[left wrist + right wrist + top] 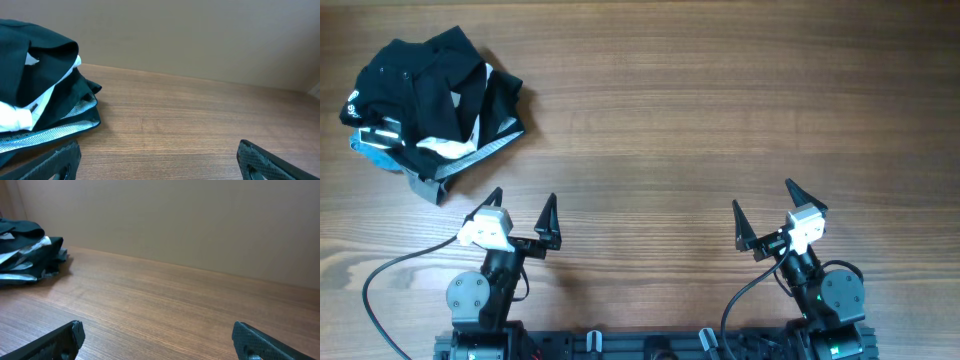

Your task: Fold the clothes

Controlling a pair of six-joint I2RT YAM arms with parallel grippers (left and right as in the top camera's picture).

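A crumpled pile of clothes lies at the far left of the table. The black T-shirt (415,70) is on top of it, bunched up; it also shows in the left wrist view (35,65) and far left in the right wrist view (22,230). My left gripper (523,205) is open and empty, just below and right of the pile, not touching it. In its own view the jaws (160,160) frame bare table. My right gripper (765,200) is open and empty at the right, far from the pile; its jaws (157,337) also frame bare table.
Under the black shirt lie a white garment with black print (460,140), a grey one (425,185) and a light-blue one (365,145). The wooden table (720,100) stretches to the right. A plain wall (175,215) stands behind it. Cables run by both arm bases.
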